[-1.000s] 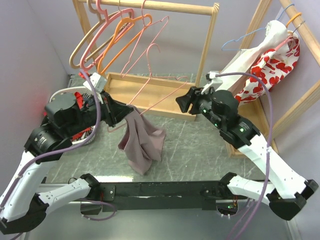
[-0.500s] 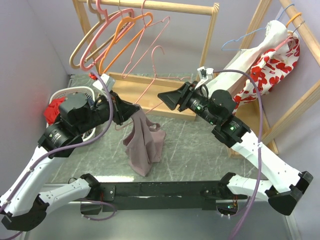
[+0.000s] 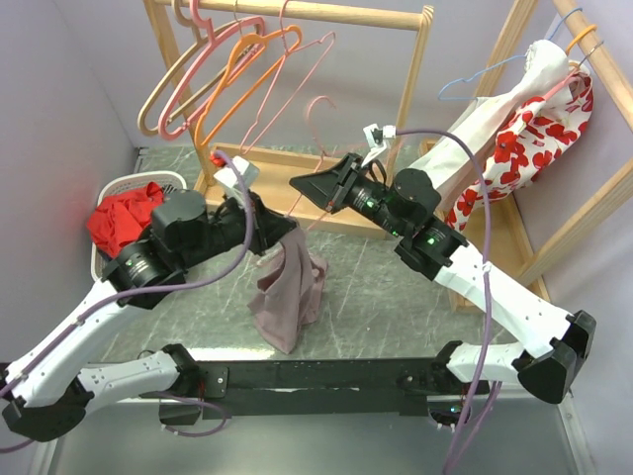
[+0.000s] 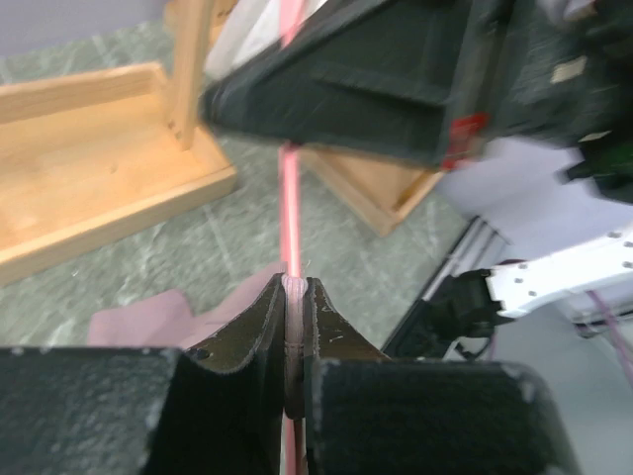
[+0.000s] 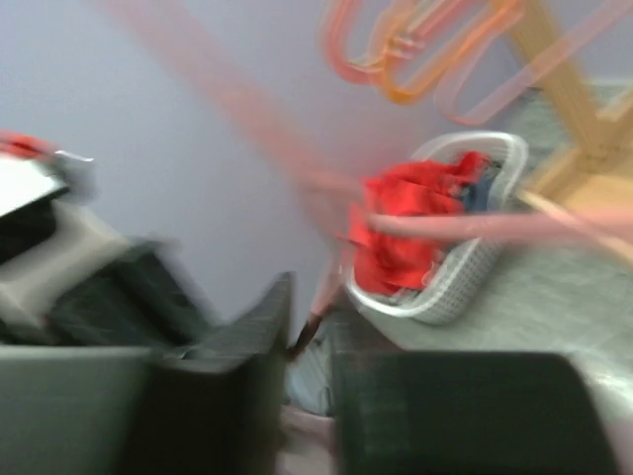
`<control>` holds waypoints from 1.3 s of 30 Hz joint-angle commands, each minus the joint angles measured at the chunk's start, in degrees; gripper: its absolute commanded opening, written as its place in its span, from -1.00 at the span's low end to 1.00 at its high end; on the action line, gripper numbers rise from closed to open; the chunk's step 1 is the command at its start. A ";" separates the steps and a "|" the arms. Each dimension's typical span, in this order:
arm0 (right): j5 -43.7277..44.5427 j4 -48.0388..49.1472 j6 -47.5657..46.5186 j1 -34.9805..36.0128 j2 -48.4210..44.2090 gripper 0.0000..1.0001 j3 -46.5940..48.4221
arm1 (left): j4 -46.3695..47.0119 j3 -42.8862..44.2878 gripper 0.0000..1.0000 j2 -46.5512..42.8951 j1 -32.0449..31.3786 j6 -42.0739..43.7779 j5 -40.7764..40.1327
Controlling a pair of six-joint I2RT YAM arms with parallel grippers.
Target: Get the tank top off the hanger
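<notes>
The mauve tank top (image 3: 287, 289) hangs in a bunched drape from the pink wire hanger (image 4: 290, 198), over the marbled grey-green table (image 3: 396, 287). Contact between its lower end and the table cannot be confirmed.

The left gripper (image 4: 294, 292) is clamped on the fabric, at the hanger wire. The right gripper (image 3: 297, 185) points at the hanger from the opposite side, just beyond the left one. The right wrist view is blurred, so whether its jaws grip the wire cannot be determined.

To the left stands a white laundry basket (image 3: 119, 183) holding a red garment (image 3: 127, 213). Behind, empty hangers hang on a wooden rack (image 3: 336, 14). A heart-print garment (image 3: 524, 143) hangs at right.
</notes>
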 commanded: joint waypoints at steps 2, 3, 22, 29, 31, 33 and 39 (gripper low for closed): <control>4.27 0.28 -2.64 0.53 -1.59 -1.00 3.39 | 3.28 1.72 -0.98 0.17 -3.44 0.81 -6.97; 4.89 0.28 -2.91 0.53 -2.12 -1.00 3.04 | 2.93 1.55 -0.98 -0.01 -3.44 0.72 -7.33; 20.53 -3.84 -11.34 -0.26 -5.11 -1.00 3.73 | -3.30 -2.76 0.61 -3.44 -3.62 -1.04 -17.17; 26.86 -10.25 -16.97 0.09 -7.40 -1.00 6.20 | -14.89 -0.49 0.67 7.95 -3.62 -5.95 -19.46; 27.66 -10.97 -17.32 0.09 -8.45 -1.00 6.03 | -23.15 1.36 0.86 11.58 -3.62 -8.49 -19.63; 27.31 -10.80 -17.32 0.09 -9.42 -1.00 5.06 | -23.89 0.24 0.90 14.31 -3.62 -8.86 -19.30; 27.13 -11.93 -16.62 0.09 -12.67 -1.00 3.56 | -14.22 -5.57 0.99 14.32 -3.62 -9.91 -15.69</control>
